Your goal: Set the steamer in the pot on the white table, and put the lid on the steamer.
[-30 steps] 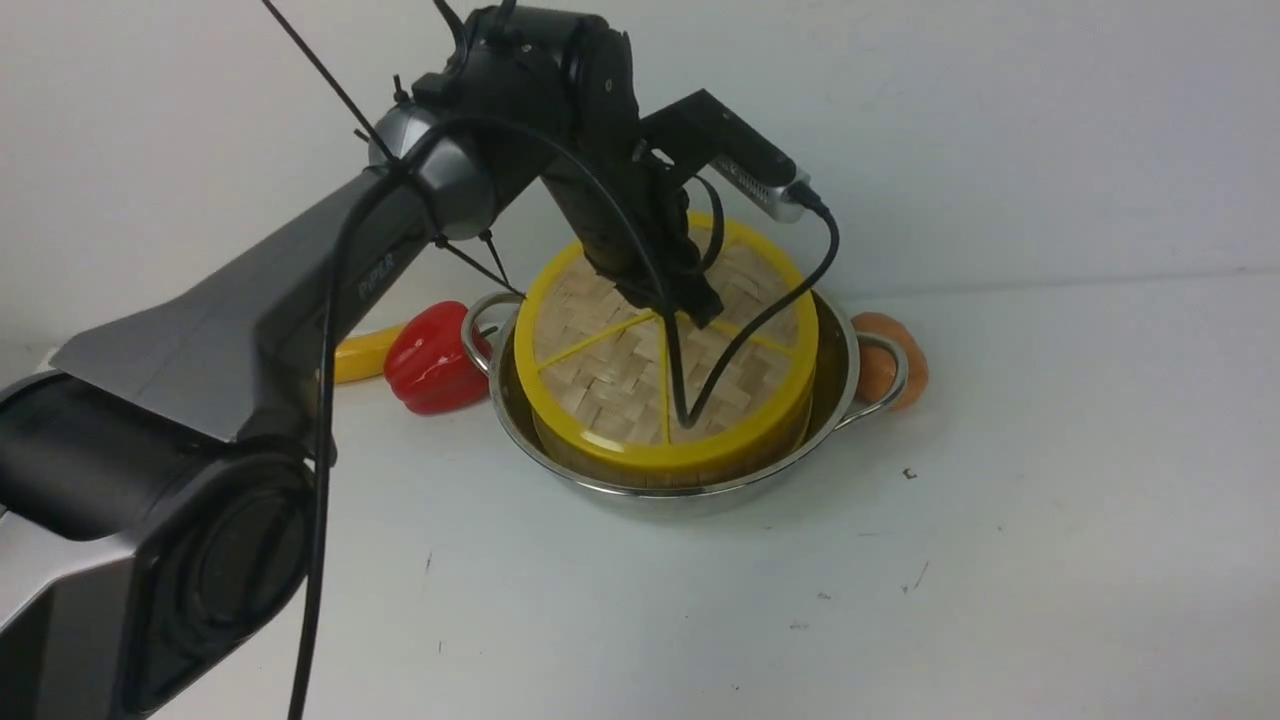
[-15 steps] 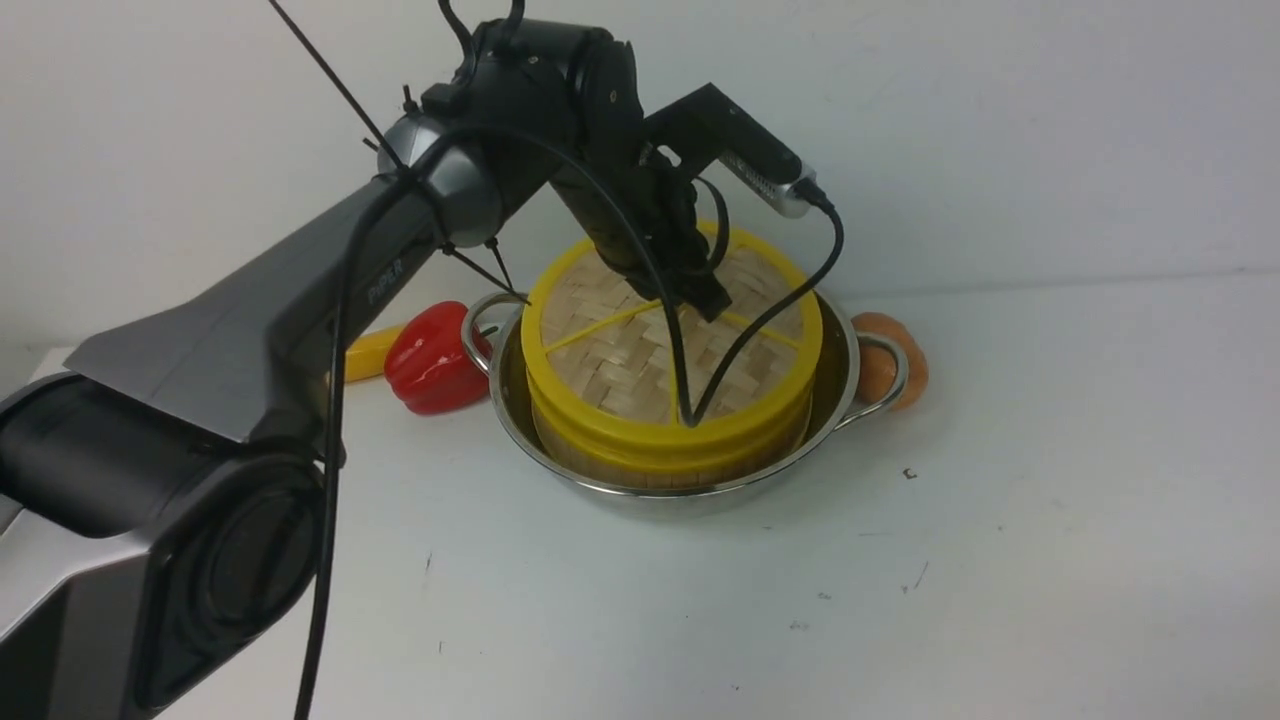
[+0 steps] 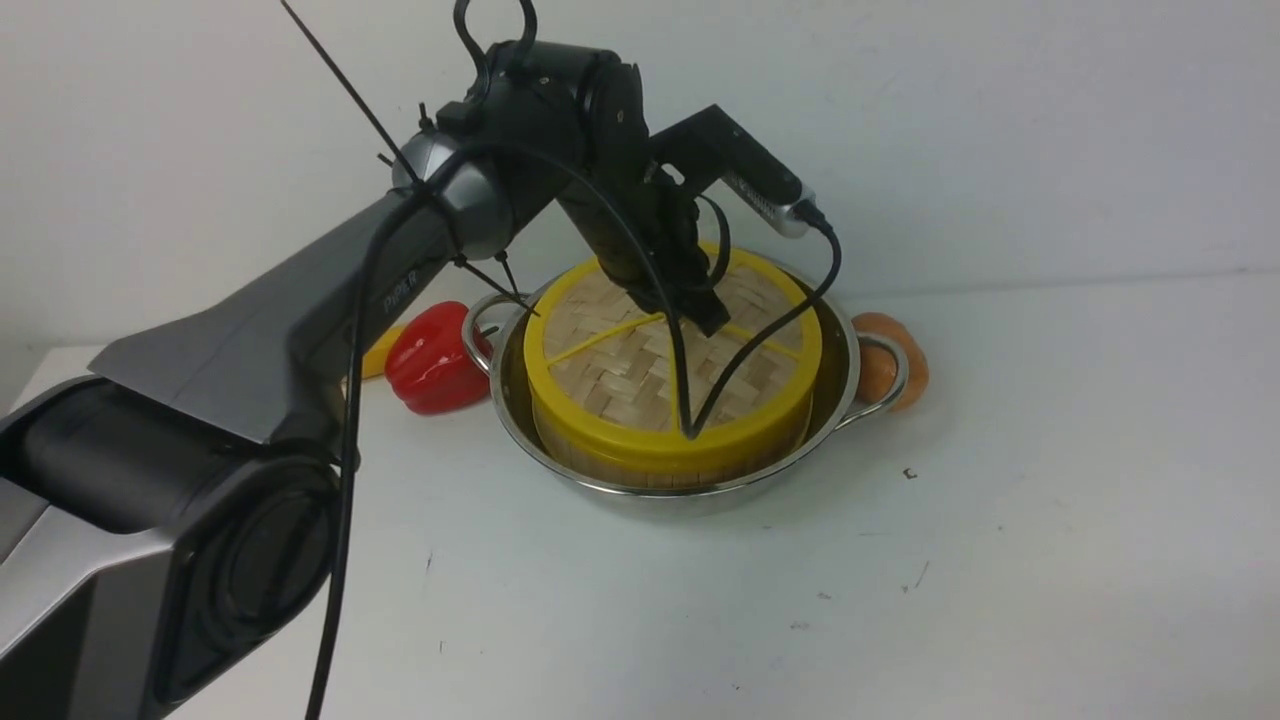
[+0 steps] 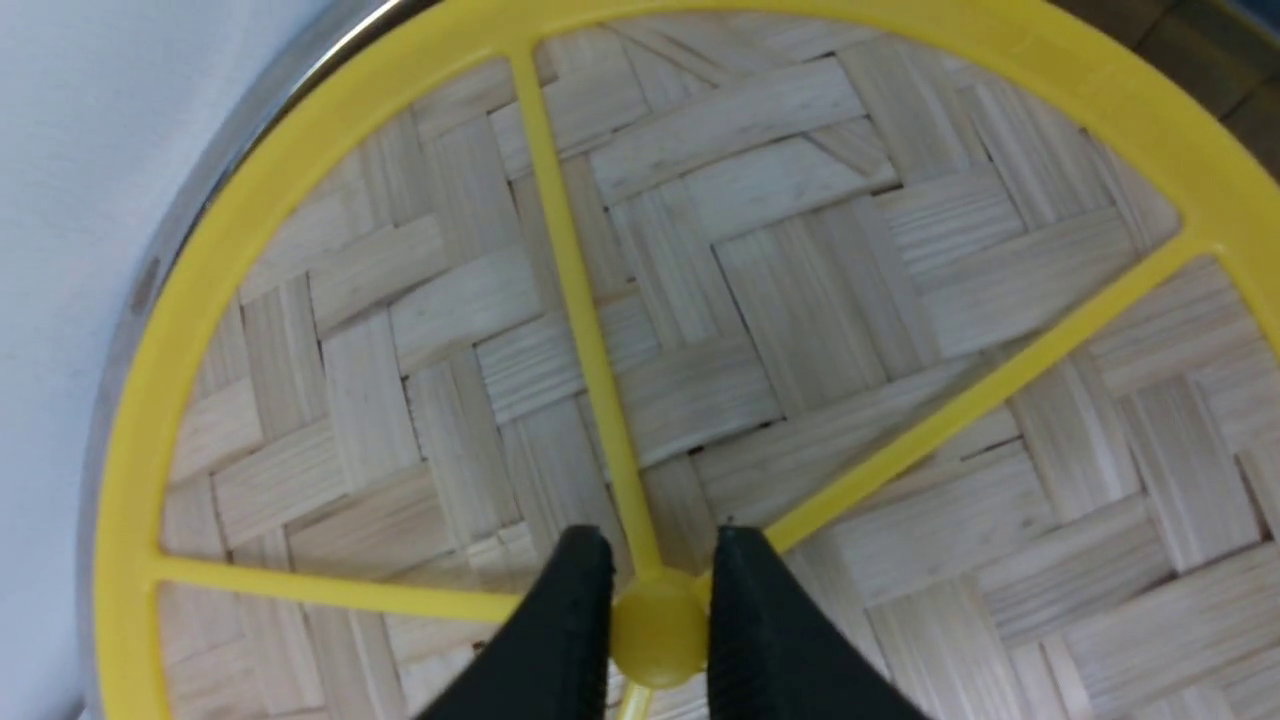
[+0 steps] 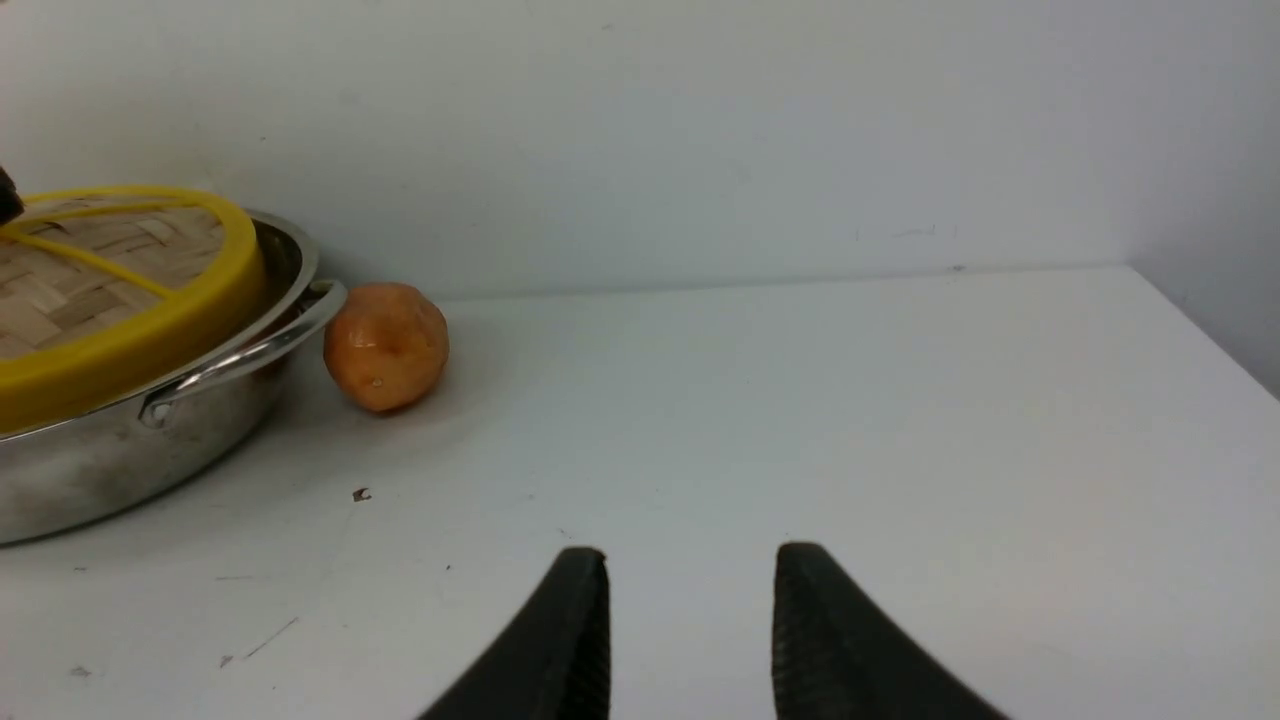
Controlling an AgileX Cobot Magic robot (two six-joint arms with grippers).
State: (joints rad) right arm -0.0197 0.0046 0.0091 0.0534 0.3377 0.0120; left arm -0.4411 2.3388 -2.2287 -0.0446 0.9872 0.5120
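Plain pale wall backs the white table [image 3: 1000, 560], whose top is flecked with small dark marks. From the front, the pot [image 3: 690, 492] sits toward the far side of the table. The steamer [image 3: 600, 474] stands inside it, with only a strip of its slatted wall showing between the pot's rim and the lid [image 3: 620, 375] lying on top. The left arm reaches across from the left, and the left gripper [image 3: 712, 322] comes down onto the lid's middle.

A cable crosses the tips in that view, so the grip is hard to read there. The left wrist view settles it: the two black fingers [image 4: 580, 600] are pinched tight on the yellow hub where the spokes meet, one on each side.

A red pepper [image 3: 430, 360] lies just beside the pot's left handle with something yellow [image 3: 375, 352] behind it. An orange fruit [image 3: 885, 365] sits just beside the right handle.

The right arm shows only through its own wrist view. There the right gripper [image 5: 692, 560] hangs low over bare table, well apart from the pot, its jaws parted with nothing between them.
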